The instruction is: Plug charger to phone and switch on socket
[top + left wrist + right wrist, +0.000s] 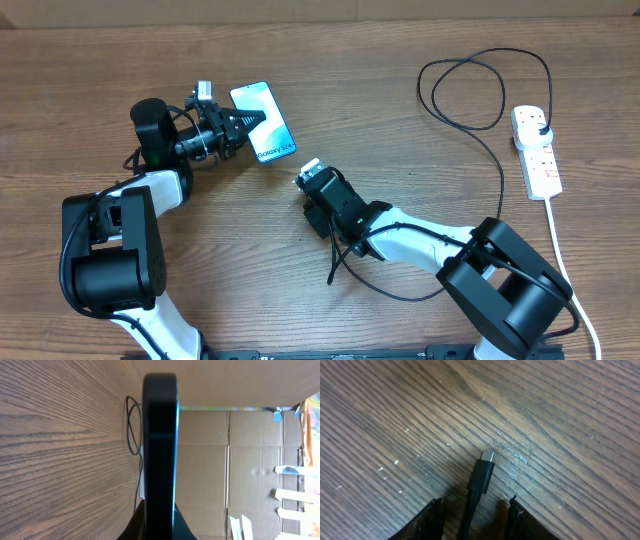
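Observation:
My left gripper [240,124] is shut on the phone [266,121], whose blue screen with "Galaxy" text faces up at an angle in the overhead view. In the left wrist view the phone [160,445] stands edge-on between the fingers [159,512]. My right gripper [318,190] points down at the table's middle. Its fingers [475,507] are open on either side of the charger's black connector tip [484,472], which lies on the wood. The charger cable [470,92] loops at the back right, and its plug [541,128] sits in the white socket [537,155].
The socket's thick white cord [566,262] runs down the right edge of the table. Slack black cable [345,272] trails under my right arm. Cardboard walls [240,460] stand behind the table.

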You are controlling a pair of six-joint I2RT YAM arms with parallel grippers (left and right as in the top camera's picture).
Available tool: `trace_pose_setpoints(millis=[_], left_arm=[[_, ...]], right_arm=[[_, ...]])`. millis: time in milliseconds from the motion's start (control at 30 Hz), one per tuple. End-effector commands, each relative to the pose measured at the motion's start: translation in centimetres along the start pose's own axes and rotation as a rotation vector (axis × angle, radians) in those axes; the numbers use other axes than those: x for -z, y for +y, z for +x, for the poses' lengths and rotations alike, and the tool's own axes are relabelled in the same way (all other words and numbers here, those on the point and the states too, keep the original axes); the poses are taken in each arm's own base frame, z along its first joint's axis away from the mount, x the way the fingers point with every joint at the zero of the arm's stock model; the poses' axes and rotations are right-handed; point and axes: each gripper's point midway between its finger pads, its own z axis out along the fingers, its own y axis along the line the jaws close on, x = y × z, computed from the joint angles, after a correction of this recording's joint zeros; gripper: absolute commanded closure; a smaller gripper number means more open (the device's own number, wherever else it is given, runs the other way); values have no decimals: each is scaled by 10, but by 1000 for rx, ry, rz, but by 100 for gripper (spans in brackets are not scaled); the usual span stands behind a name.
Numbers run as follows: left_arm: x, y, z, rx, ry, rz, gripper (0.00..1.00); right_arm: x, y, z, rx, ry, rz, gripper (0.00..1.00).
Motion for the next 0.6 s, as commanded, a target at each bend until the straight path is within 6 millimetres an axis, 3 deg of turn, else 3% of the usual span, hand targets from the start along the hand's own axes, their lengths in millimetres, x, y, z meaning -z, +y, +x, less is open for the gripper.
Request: trace_pose_setpoints(millis=[0, 267, 367, 433, 567], left_arm=[[2, -4, -2, -31, -4, 5, 96], [2, -4, -2, -31, -3, 5, 96], [2, -4, -1, -31, 0, 6, 96], [2, -4, -1, -31, 0, 6, 96], [2, -4, 0, -31, 6, 8, 96]], right_arm=[[-3, 0, -6, 8, -18, 16, 62], [-15, 0, 3, 14, 2, 19, 73], [-20, 1, 7, 16, 12, 20, 83], [-22, 0, 9, 15, 18, 21, 96], [-19, -1, 11, -44, 37, 24, 97]])
